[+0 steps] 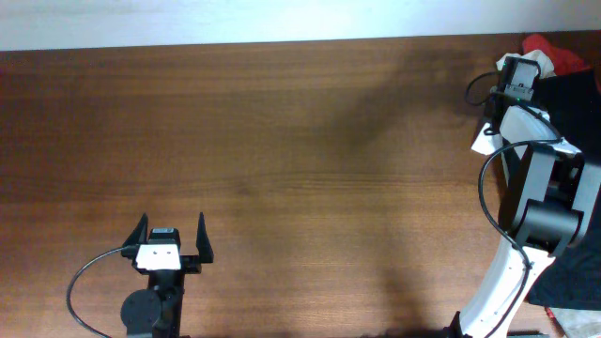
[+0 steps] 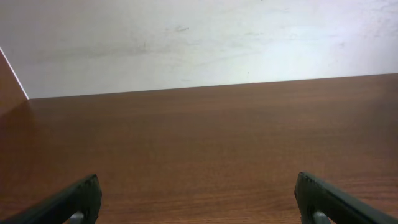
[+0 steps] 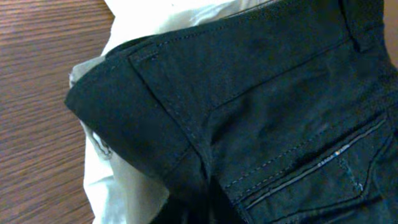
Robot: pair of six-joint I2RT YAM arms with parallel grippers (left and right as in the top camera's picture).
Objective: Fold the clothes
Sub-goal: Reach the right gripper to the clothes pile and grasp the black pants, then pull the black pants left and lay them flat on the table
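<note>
- The left gripper (image 1: pixel 171 227) hovers well above the near edge of the brown wood-grain table (image 1: pixel 300 141). Its two black fingers (image 2: pixel 73 202) are spread wide, with nothing between them.
- In the left wrist view, bare tabletop runs from the fingers to a plain white wall (image 2: pixel 199 37).
- The right gripper (image 1: pixel 518 73) is at the far right corner of the table, over a heap of clothes. It is nearly shut, pinching the black trousers.
- The right wrist camera is filled by a pair of black denim trousers (image 3: pixel 261 124), seen from the back. There is a waistband along the top, a yoke seam and a welt pocket with pale stitching.
- A tiny light tab (image 3: pixel 339 151) sits on the pocket seam. It is too small to read.
- The trousers are rumpled and unfolded, with one corner bulging towards the table.
- A crumpled white cloth garment (image 3: pixel 118 186) lies under and beside the trousers, touching the wood.
- In the overhead view, a red fabric piece (image 1: pixel 554 52) shows at the far edge of the heap, just beyond the right gripper.
- The heap hangs off the right side of the table, well apart from the left gripper.
</note>
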